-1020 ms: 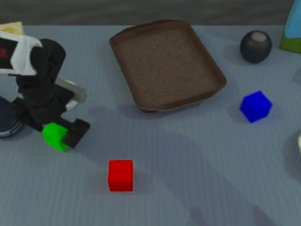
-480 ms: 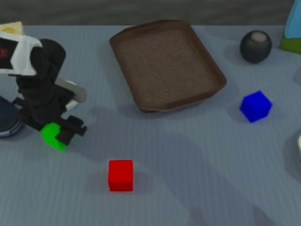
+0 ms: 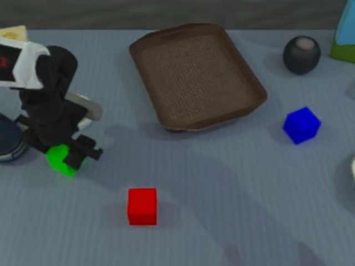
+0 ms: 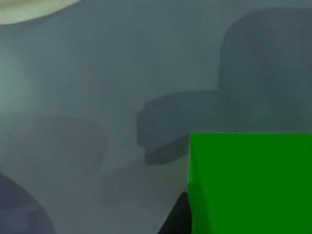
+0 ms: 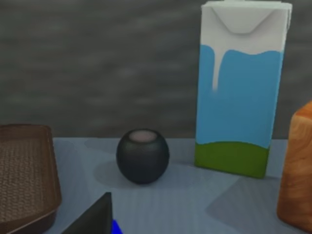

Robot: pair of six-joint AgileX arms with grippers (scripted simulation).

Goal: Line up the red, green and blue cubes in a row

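The brown tray point(image 3: 197, 75), the largest item, lies well beyond and to the right of our left gripper point(image 3: 67, 158); a milk carton point(image 5: 241, 87) and a dark round speaker point(image 3: 301, 54) stand farther still, at the far right, and an orange-brown block point(image 5: 298, 165) shows only in the right wrist view. Our left gripper sits low at the table's left side with its fingers pinching the green cube point(image 3: 60, 159), which fills the near corner of the left wrist view. The red cube point(image 3: 142, 206) rests on the table to the right of this gripper and nearer the front edge; the blue cube point(image 3: 302, 125) lies well apart, far to the right. Our right arm is out of the top view, and we cannot tell how its fingers stand. We judge the step in hand to be carrying the green cube toward the red one. To do it well, we should lift clear of the table before travelling, keep the grip square, set the cube down level with the red cube's faces, and leave room for the blue cube.
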